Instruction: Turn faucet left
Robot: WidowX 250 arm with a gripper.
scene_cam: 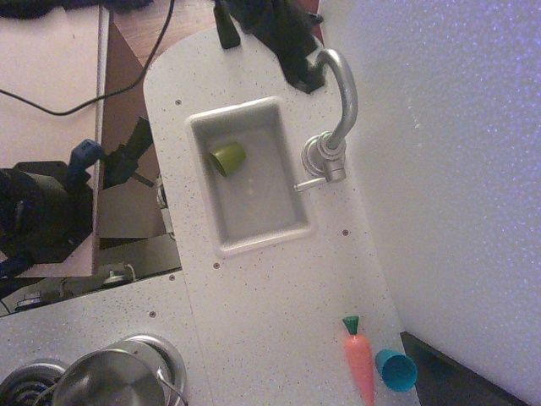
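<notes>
Standing beside the sink (221,230) on the speckled surface (279,313), the faucet (336,110) is seen with its spout swung off the basin; the dark fingers (303,74) are placed against the spout tip; whether they are spread cannot be told; a green cup (228,157) is seen inside the sink.

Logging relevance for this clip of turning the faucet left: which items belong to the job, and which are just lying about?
Job items:
faucet
gripper, at the spout tip

Lying about:
green cup in the sink
toy carrot
blue cup
metal pot
</notes>
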